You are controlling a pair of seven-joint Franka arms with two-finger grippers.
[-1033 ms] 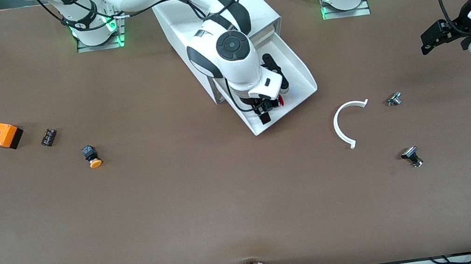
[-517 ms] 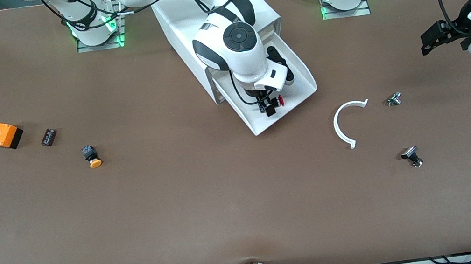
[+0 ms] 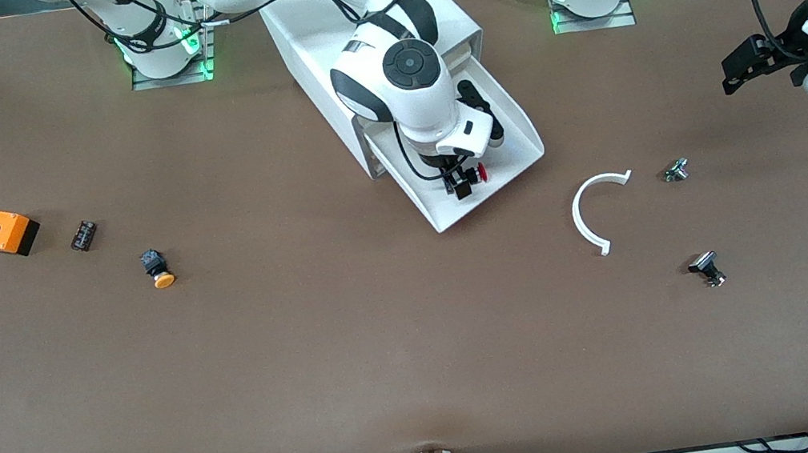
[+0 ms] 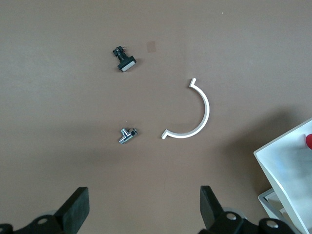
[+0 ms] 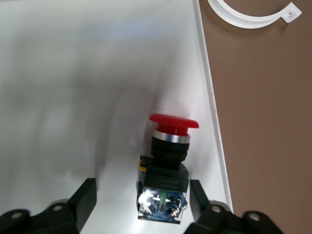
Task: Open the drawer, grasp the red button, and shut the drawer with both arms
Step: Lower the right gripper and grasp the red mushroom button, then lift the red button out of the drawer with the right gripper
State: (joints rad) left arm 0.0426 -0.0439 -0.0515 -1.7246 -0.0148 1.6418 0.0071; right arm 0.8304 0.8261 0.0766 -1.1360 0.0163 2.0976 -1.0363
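The drawer (image 3: 516, 129) stands pulled out of the white cabinet (image 3: 309, 39), its floor filling the right wrist view (image 5: 73, 73). The button (image 3: 478, 173), with red cap and black body, lies on its side in the drawer near the front end. My right gripper (image 3: 459, 184) is low in the drawer, open, with its fingers on either side of the button's body (image 5: 165, 175); one finger (image 5: 199, 194) is close to it, the other apart. My left gripper (image 3: 734, 70) waits open and empty over bare table (image 4: 145, 207) at the left arm's end.
A white C-shaped arc (image 3: 590, 212), a small metal part (image 3: 676, 170) and a black part (image 3: 706, 268) lie toward the left arm's end. An orange box with a hole (image 3: 4, 230), a small black part (image 3: 83, 235) and an orange-capped button (image 3: 157, 268) lie toward the right arm's end.
My right hand has shifted a little toward the cabinet and settled around the button; it has been still for the last half second. The left arm has not moved.
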